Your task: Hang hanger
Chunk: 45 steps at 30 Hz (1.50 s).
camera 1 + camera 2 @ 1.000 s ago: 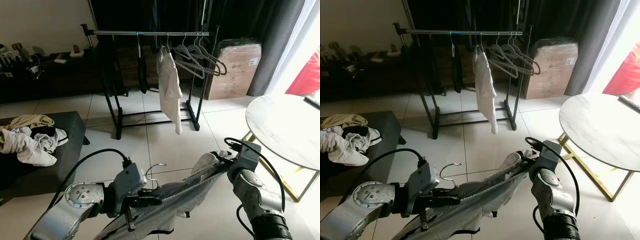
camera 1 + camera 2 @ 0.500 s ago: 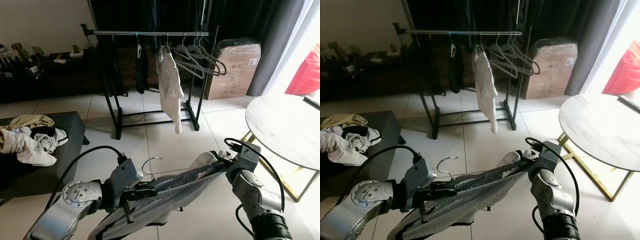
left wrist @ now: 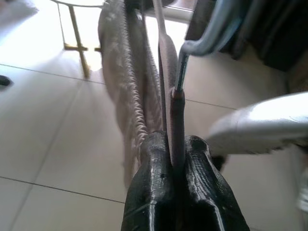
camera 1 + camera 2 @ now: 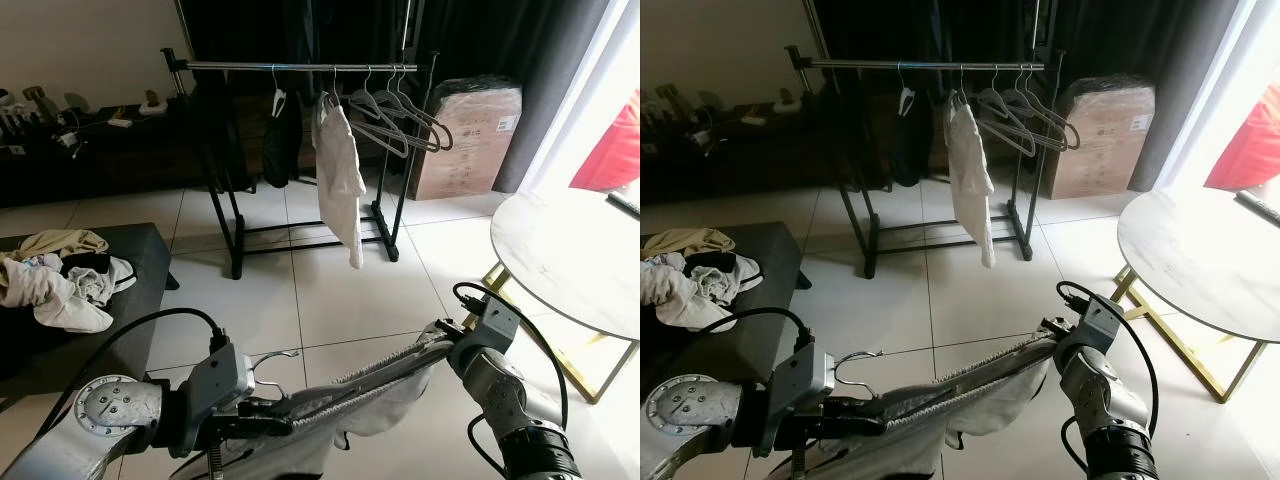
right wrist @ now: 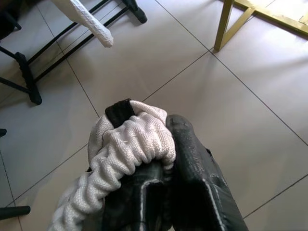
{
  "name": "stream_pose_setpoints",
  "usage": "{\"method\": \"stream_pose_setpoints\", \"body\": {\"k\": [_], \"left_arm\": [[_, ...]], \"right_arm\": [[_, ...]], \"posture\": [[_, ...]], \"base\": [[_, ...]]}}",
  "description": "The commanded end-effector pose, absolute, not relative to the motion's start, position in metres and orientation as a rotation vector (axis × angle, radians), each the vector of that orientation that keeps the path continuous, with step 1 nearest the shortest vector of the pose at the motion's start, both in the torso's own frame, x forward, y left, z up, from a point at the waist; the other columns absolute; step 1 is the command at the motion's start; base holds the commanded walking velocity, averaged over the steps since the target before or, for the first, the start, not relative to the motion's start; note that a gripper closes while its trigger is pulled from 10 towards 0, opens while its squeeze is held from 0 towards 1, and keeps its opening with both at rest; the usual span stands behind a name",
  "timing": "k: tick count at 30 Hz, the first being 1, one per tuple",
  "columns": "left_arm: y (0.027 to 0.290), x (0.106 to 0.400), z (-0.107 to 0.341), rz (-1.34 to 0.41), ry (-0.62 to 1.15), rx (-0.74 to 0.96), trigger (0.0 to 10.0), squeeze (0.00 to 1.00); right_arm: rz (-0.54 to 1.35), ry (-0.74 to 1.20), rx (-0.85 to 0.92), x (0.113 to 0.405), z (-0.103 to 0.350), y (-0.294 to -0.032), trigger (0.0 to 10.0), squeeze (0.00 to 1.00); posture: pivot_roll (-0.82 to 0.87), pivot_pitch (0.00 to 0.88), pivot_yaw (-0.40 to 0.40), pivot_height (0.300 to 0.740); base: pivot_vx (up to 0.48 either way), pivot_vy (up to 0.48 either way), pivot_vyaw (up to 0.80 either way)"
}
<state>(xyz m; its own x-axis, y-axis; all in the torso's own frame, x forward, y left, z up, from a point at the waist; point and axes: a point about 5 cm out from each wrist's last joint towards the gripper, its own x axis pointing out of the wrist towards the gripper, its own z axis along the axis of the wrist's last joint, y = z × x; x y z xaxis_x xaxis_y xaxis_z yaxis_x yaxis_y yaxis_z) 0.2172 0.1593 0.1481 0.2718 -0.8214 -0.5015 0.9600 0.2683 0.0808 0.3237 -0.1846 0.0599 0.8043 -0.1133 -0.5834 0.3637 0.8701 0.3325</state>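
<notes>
Hanger (image 4: 330, 395) and the pale knit garment (image 4: 385, 395) draped over it hang stretched between my two grippers, low over the tiled floor (image 4: 330, 290), with the clothes rack (image 4: 300, 67) well ahead of both and higher than either. My left gripper (image 3: 174, 149) is clamped together on the hanger's neck, just below the metal hook (image 4: 855, 362), which curls up right beside my fingers (image 3: 156, 159). My right gripper (image 5: 159, 168) is closed on the far end of the gathered waistband, with a thick bunch of the knit squeezed under the fingers there. I judge the load light but awkward: the hanger itself is thin and stiff and will follow my wrist, while the knit is soft, sags below the bar between my grippers and could slide off if I tilt it. The neck hold looks like the one that matters, since it steers the hook; the right hold mainly keeps the cloth spread and level. The rail already carries several empty hangers (image 4: 400, 110) and a white garment (image 4: 338, 170), so the hook will need a gap among them.
</notes>
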Motion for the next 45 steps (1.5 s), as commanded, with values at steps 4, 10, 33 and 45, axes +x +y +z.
{"method": "stream_pose_setpoints", "body": {"k": [4, 10, 33, 45], "left_arm": [[0.168, 0.244, 0.149, -1.010, 0.339, 0.432, 10.0, 0.00], [0.161, 0.257, 0.166, -0.900, 0.183, 0.264, 10.0, 0.00], [0.141, 0.227, 0.171, -1.161, 0.181, 0.044, 10.0, 0.00], [0.138, 0.207, 0.157, -1.331, 0.320, 0.076, 10.0, 0.00]], "right_arm": [[-0.337, 0.534, 0.460, 0.325, 0.068, -0.203, 0.0, 0.00], [-0.286, 0.551, 0.487, 0.327, 0.066, -0.194, 0.0, 0.00], [-0.098, 0.585, 0.466, 0.328, 0.065, -0.175, 0.0, 0.00], [-0.235, 0.339, 0.589, 0.346, 0.098, -0.195, 0.0, 0.00]], "posture": [[-0.04, 0.080, 0.010, 0.740], [-0.04, 0.082, 0.011, 0.740], [-0.04, 0.077, 0.007, 0.740], [-0.07, 0.059, 0.035, 0.740]], "base": [[0.000, 0.000, 0.00], [0.000, 0.000, 0.00], [0.000, 0.000, 0.00], [0.000, 0.000, 0.00]]}}
